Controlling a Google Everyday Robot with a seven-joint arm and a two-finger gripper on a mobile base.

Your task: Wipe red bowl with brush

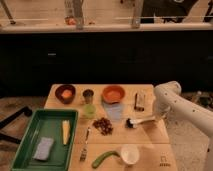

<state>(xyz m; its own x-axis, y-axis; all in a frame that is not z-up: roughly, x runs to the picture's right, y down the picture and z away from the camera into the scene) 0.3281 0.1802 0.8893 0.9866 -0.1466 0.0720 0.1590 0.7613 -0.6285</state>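
Observation:
The red bowl (113, 93) sits upright at the back middle of the wooden table (150, 135). The brush (139, 121) lies on the table to the right of middle, its dark bristle head (129, 123) pointing left and its white handle running right toward the gripper. My gripper (159, 118) is at the handle's right end, low over the table, below the white arm (175, 102). It is well right of and nearer than the red bowl.
A dark bowl with orange contents (65, 93), a metal cup (88, 95), a green cup (89, 110), a pale blue cloth (114, 111), a brown packet (140, 101), dark snacks (103, 125), a fork (85, 146), a green object (104, 159), a white cup (130, 154). A green tray (30, 150) stands left.

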